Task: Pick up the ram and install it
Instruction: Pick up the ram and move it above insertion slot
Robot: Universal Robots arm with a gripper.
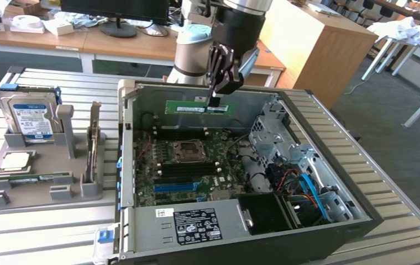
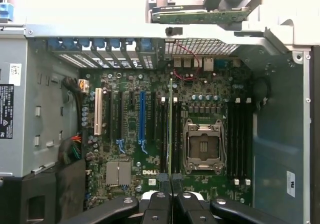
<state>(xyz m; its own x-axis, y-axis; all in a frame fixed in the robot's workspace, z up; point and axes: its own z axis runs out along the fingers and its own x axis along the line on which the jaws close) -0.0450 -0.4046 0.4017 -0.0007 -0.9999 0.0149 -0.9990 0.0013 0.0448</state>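
Observation:
The ram is a long green stick with a pale label. It hangs level above the open computer case, over the far part of the motherboard. My gripper is shut on its upper edge, near the end on the exterior view's right. In the wrist view the ram shows edge-on as a thin line running out from between my gripper's black fingers. It lies along the dark memory slots beside the empty processor socket.
A grey parts stand at the exterior view's left holds a blue-labelled hard drive, a square silver processor chip and an upright card. Drive cages and cables fill the case's right side. The power supply sits at its near end.

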